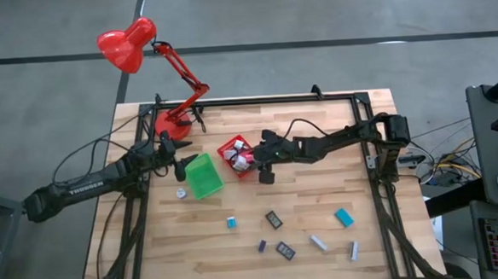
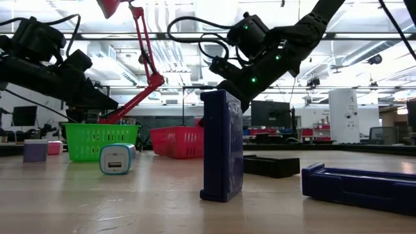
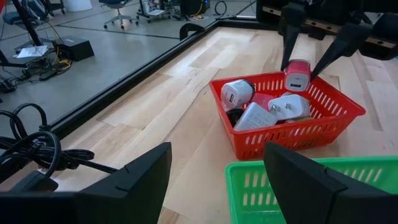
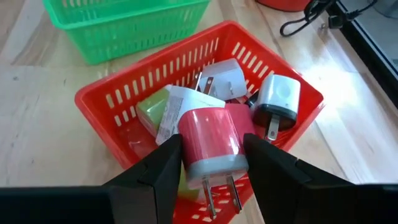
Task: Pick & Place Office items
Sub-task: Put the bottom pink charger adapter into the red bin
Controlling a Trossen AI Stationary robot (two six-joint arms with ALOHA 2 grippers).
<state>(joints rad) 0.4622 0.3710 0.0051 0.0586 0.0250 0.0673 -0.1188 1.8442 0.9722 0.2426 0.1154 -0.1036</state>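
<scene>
The right hand (image 4: 208, 163) is gripping a red plastic charger (image 4: 210, 148) above the red slatted bin (image 4: 99, 99); releasing it comes next, I judge.

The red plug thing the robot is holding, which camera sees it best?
The right wrist view: the red charger fills the picture between the right gripper fingers, prongs showing, above the red basket. The left wrist view shows it smaller. In the high view it's tiny; in the low view I can't pick it out.

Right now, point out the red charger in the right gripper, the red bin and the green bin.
red charger (image 4: 210, 148), right wrist view, its red body.
red bin (image 4: 106, 99), right wrist view, its slatted side wall.
green bin (image 1: 205, 177), high view, its floor.
</scene>
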